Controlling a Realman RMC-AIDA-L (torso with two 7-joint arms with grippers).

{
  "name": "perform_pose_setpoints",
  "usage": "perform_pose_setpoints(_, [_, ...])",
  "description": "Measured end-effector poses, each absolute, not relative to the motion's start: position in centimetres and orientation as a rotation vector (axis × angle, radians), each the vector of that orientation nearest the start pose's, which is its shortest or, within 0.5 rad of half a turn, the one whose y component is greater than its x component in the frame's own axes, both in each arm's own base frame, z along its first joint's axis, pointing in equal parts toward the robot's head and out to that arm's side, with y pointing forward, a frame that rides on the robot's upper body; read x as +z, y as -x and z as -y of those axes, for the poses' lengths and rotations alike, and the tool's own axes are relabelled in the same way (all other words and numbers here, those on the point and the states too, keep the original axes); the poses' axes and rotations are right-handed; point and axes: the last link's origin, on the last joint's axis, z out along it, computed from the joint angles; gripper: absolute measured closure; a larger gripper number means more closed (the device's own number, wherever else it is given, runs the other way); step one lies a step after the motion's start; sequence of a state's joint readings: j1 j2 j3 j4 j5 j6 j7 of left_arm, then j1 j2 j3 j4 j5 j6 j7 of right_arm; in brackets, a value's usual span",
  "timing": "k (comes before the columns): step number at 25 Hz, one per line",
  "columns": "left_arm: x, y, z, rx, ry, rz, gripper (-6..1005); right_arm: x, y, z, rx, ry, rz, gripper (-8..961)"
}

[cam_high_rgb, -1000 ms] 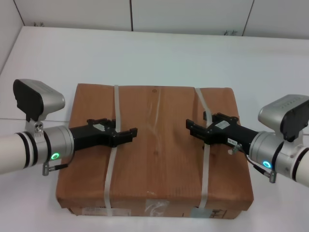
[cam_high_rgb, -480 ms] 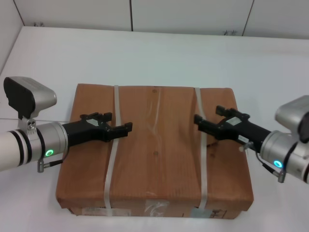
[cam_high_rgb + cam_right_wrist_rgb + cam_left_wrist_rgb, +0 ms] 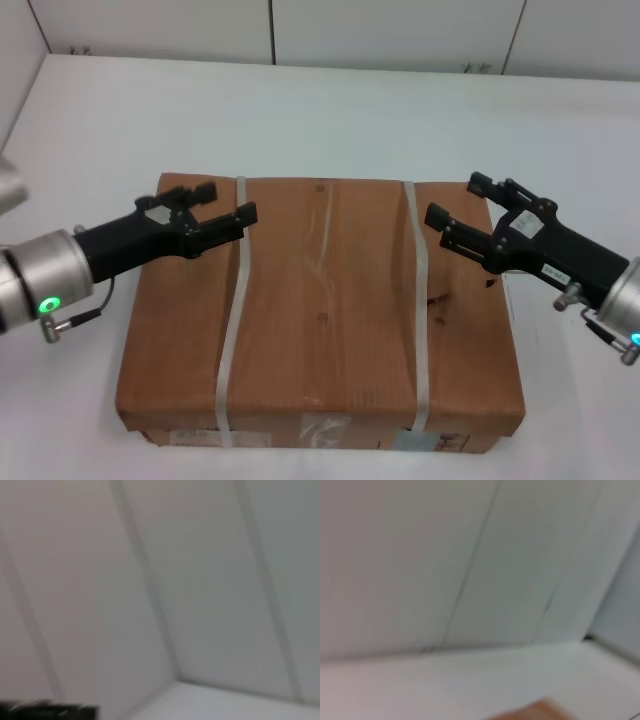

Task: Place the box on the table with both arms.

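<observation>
The box [image 3: 322, 310] lies flat on the table [image 3: 330, 110], filling the lower middle of the head view, with its near edge almost at the bottom of the frame. Two white straps cross its top from far edge to near edge, the left strap [image 3: 232, 320] left of centre and the right strap [image 3: 418, 310] right of centre. A strip of clear tape [image 3: 322, 270] runs down the middle between them. Labels [image 3: 325, 430] show on the near side face at the bottom of the frame.

The left gripper [image 3: 225, 205] reaches in from the left edge of the frame and sits over the upper left part of the box, its tips beside the top of the left strap. Its two black fingers stand apart with nothing between them, so it is released and holds nothing. Whether it touches the cardboard cannot be told. A green ring light [image 3: 46, 303] glows on its wrist at the far left.

The right gripper [image 3: 455, 210] comes in from the right edge and sits over the upper right corner of the box, just right of the right strap. Its fingers are likewise spread and empty.

The left wrist view shows pale wall panels, the white tabletop and a small brown patch at the bottom edge. The right wrist view shows pale wall panels and a dark shape in the lower left corner, too blurred to name.
</observation>
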State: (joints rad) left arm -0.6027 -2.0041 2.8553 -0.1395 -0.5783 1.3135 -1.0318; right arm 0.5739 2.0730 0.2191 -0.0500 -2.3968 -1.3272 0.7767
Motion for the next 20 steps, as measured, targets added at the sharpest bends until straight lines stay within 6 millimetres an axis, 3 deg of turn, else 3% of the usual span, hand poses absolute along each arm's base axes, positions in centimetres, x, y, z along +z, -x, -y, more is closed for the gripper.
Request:
perform_pose_setpoints(5, [-0.5, 28.3, -29.9, -1.065, 2.526, 0.488, 188, -4.4, -26.7, -30.5, 0.976, 2.55, -0.399, 80])
perform_pose_setpoints(8, [0.0, 27.3, -28.9, -1.13, 2.646, 0.38, 188, -3.6, -25.6, -29.9, 1.034, 2.646, -0.283, 81])
perform_pose_setpoints(13, [0.3, 26.8, -28.6, -1.143, 2.716, 0.331, 188, -3.3, -24.4, -30.1, 1.093, 2.681, -0.218, 82])
perform_pose_setpoints(20, [0.2, 26.6, -28.7, -1.144, 2.721, 0.324, 188, -3.5, -24.1, -30.1, 1.086, 2.709, -0.203, 83])
